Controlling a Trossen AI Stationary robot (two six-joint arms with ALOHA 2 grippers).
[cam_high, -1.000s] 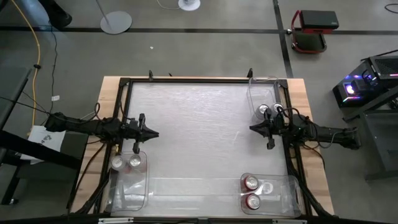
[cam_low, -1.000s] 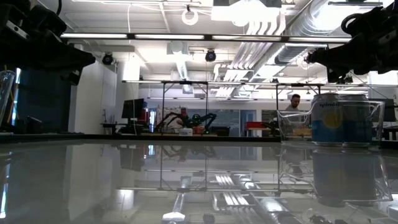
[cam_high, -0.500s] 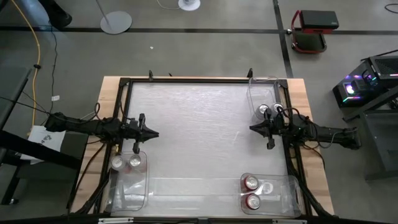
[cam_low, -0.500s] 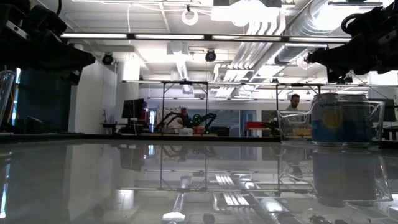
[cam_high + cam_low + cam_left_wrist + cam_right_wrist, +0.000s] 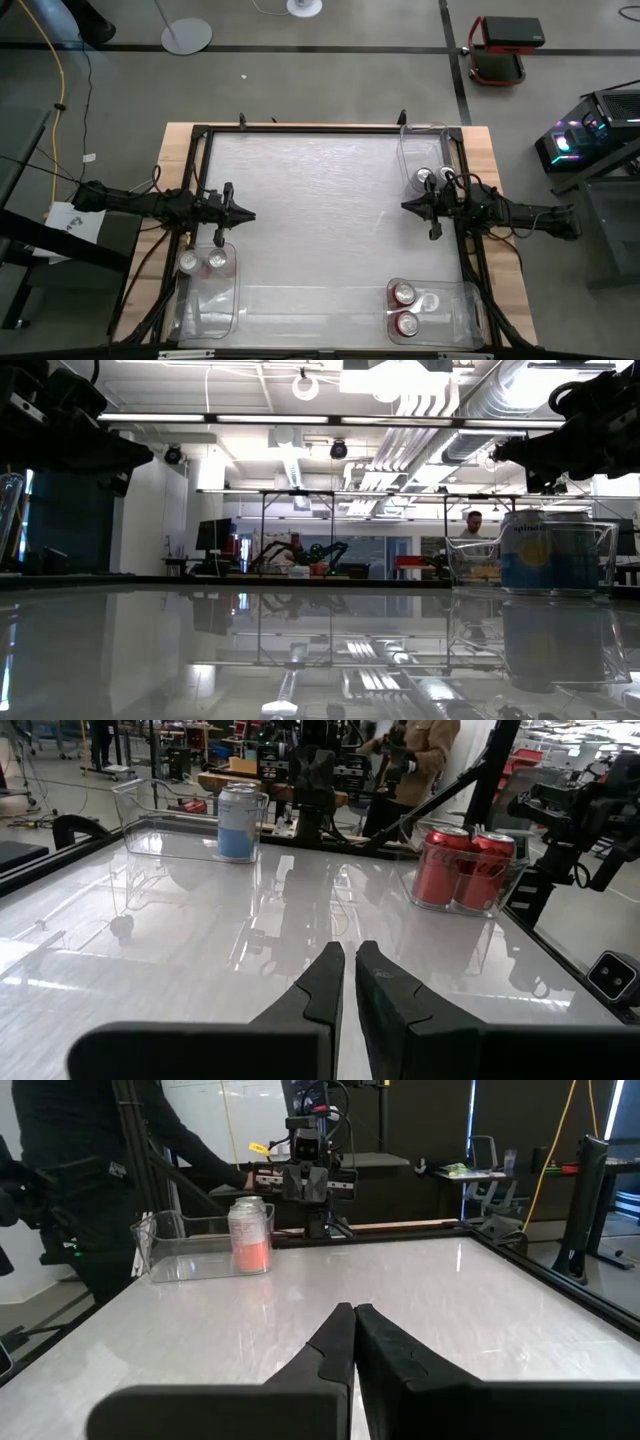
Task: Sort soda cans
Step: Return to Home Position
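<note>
Several soda cans stand upright in three clear bins. Two silver-topped cans [image 5: 202, 262] are in the near left bin [image 5: 210, 295]. Red cans [image 5: 405, 308] stand with one silver can [image 5: 430, 301] in the near right bin [image 5: 455, 315]; the left wrist view shows the red cans [image 5: 462, 868] too. The far right bin [image 5: 422, 150] holds cans [image 5: 432, 177], one of them pale blue [image 5: 239, 820]. My left gripper [image 5: 250, 215] hovers shut at the table's left side, also seen in its own view [image 5: 349, 955]. My right gripper [image 5: 405, 206] is shut at the right side [image 5: 353, 1312]. Neither holds anything.
The white tabletop [image 5: 320, 220] lies bare between the two grippers, inside a black frame [image 5: 300, 128]. In the low view a can in a clear bin [image 5: 545, 550] stands at the right. A person [image 5: 420, 745] stands beyond the table, and another [image 5: 60, 1170] on the opposite side.
</note>
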